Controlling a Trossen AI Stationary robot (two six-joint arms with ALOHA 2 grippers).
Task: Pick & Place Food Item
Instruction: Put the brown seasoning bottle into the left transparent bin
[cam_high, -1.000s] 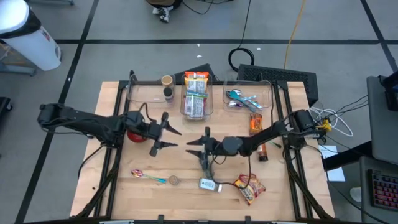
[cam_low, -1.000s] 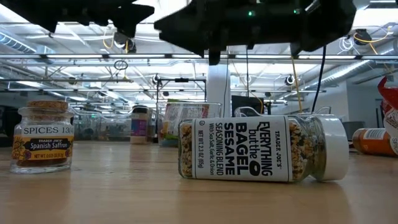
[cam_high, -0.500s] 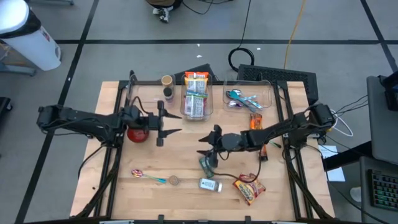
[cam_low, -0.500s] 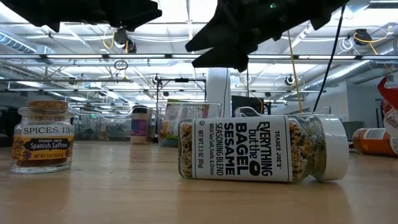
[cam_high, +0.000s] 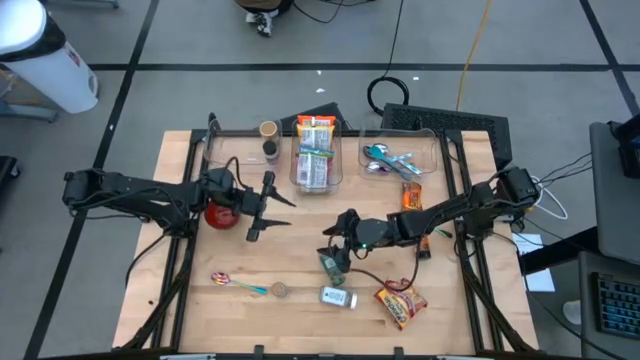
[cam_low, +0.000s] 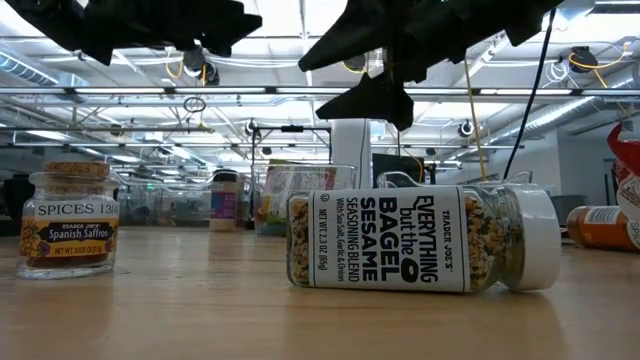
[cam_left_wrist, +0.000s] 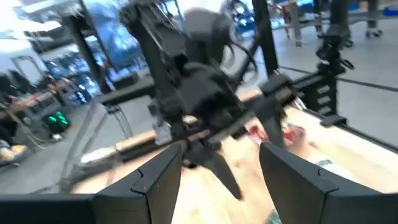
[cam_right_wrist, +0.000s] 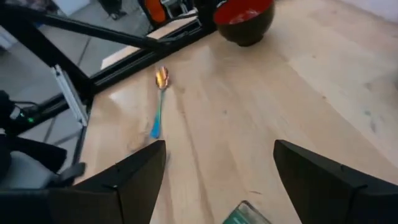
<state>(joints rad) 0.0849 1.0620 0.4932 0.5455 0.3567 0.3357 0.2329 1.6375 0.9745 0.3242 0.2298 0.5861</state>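
Note:
A small green-labelled food item (cam_high: 332, 265) lies on the wooden table (cam_high: 200, 300), also seen as a green corner (cam_right_wrist: 244, 211) in the right wrist view. My right gripper (cam_high: 339, 240) hovers open just above and beyond it, well clear of the table in the low view (cam_low: 355, 80). My left gripper (cam_high: 266, 207) stands open at mid-table left beside a red bowl (cam_high: 220, 214), with nothing between its fingers (cam_left_wrist: 155, 180). A bagel seasoning jar (cam_low: 420, 240) lies on its side near the front edge.
A saffron jar (cam_low: 68, 220), a colourful spoon (cam_high: 238, 285) and a red snack packet (cam_high: 400, 304) lie near the front. Three clear bins (cam_high: 315, 155) line the far edge. An orange bottle (cam_high: 411, 197) lies at the right. Bare wood spreads between the grippers.
My right gripper has opened wider above the green item, which stays on the table. It has tipped down a little from nearer level, rolled, and drawn back a little toward the table's right. My left gripper has rolled and shifted slightly toward the far right.

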